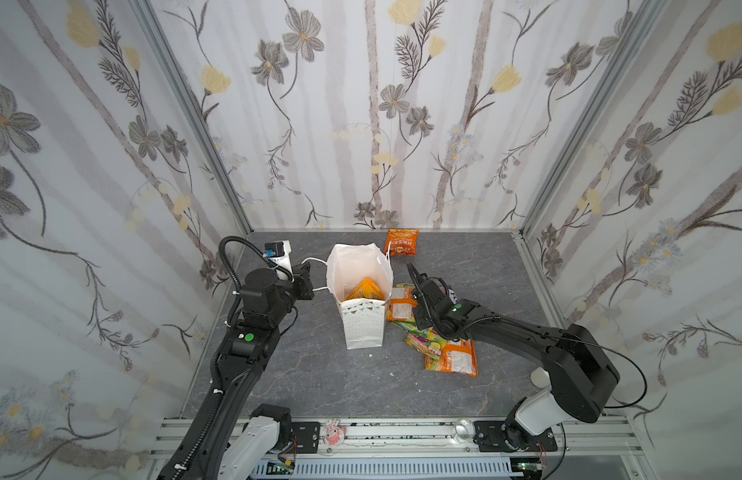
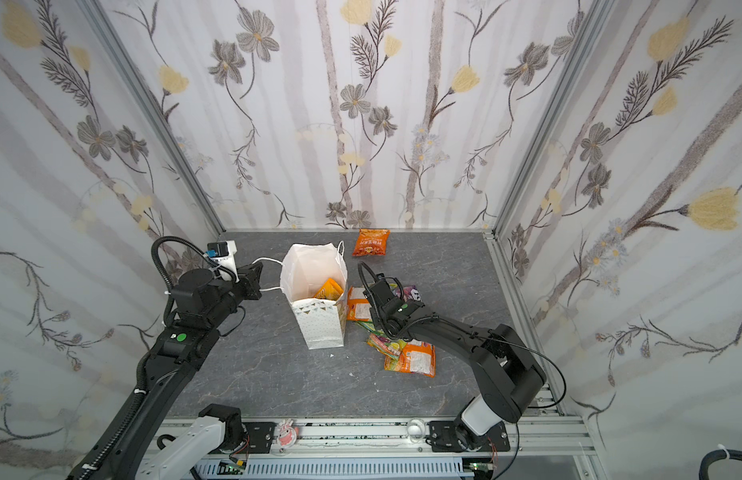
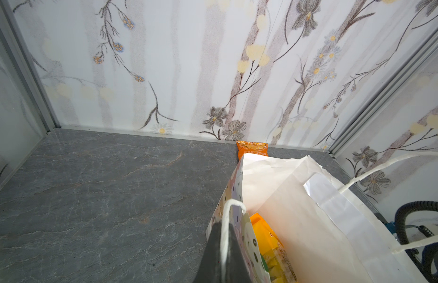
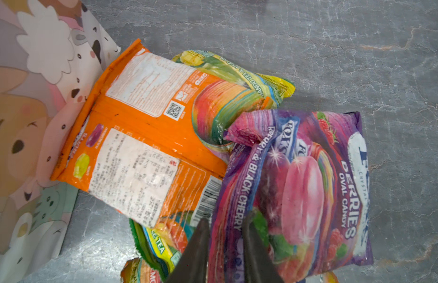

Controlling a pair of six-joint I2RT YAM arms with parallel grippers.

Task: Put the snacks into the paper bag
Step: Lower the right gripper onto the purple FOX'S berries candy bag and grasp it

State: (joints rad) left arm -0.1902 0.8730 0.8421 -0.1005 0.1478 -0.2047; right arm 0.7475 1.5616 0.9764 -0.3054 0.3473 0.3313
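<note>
right gripper (image 4: 225, 221) is about to clamp the purple packet (image 4: 303, 176) by its edge; lift clear over the paper bag (image 1: 363, 328), whose handle (image 3: 223, 235) the left gripper (image 1: 308, 284) clamps.

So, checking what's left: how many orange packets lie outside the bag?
3 orange packets: one by the back wall, one against the bag, one at the pile's near end. Others may hide under the right arm.

The paper bag (image 1: 363, 328) is white with small dots and pastel triangle bunting, and the right wrist view shows pastel cartoon animals on its side. An all-orange packet (image 1: 401, 242) sits upper centre in both top views. The purple-pink packet (image 4: 299, 183) has white lettering, the white-panelled orange packet (image 4: 144, 137) a striped rainbow motif. The green-yellow packet (image 4: 237, 71) is glossy. The table (image 1: 319, 386) is grey, pale-veined.
</note>
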